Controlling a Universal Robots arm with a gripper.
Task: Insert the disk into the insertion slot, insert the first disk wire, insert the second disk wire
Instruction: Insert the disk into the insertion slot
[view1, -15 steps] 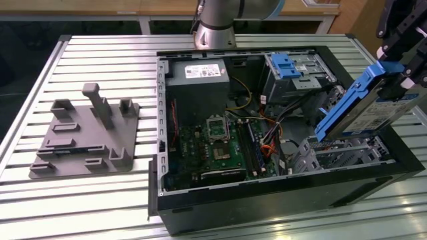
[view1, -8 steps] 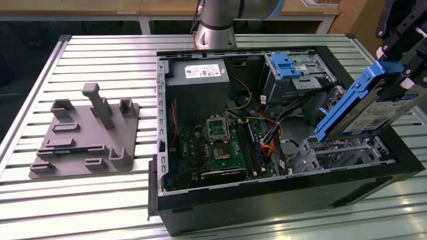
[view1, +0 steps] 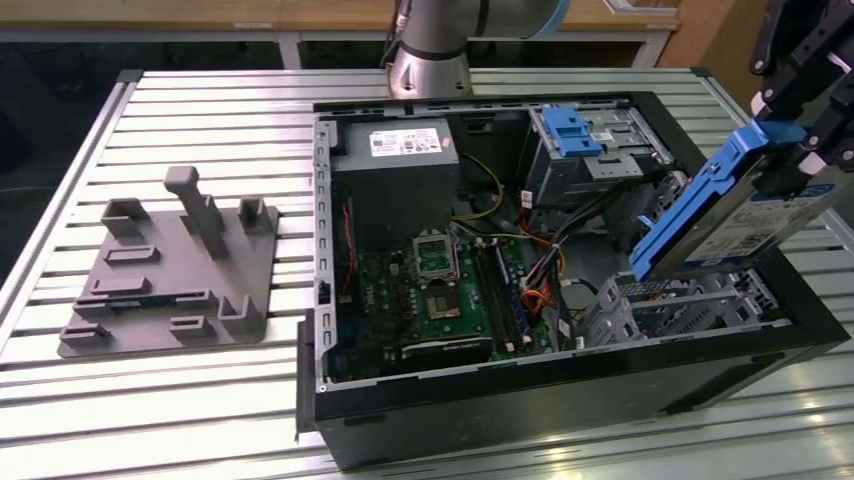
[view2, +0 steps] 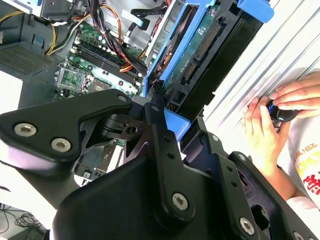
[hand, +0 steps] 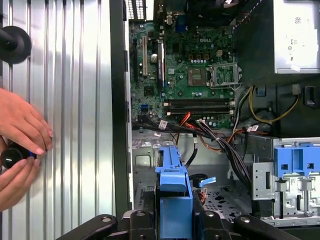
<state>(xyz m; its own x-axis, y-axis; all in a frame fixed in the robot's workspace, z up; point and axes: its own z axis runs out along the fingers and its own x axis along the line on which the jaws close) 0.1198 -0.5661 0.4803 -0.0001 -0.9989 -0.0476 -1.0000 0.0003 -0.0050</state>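
Note:
My gripper (view1: 790, 140) is shut on the disk (view1: 738, 218), a silver drive with a white label in a bright blue carrier. The disk hangs tilted, its low end over the open computer case at the exterior view's right. Just under that low end is the insertion slot (view1: 683, 306), a grey perforated drive cage in the case's near right corner. In the second wrist view the disk (view2: 200, 52) stands edge-on between the black fingers (view2: 156, 95), its connector side showing. The first wrist view has the blue carrier (hand: 173, 182) reaching out from the gripper (hand: 173, 220) above the perforated cage floor (hand: 220, 200).
The case holds a motherboard (view1: 434, 290), a power supply (view1: 394, 165), loose cables (view1: 550, 262) and another cage with a wide blue latch (view1: 571, 130). A grey fixture (view1: 174, 270) lies on the slatted table at the exterior view's left. A person's hands (hand: 20, 140) hold a small black object beside the case.

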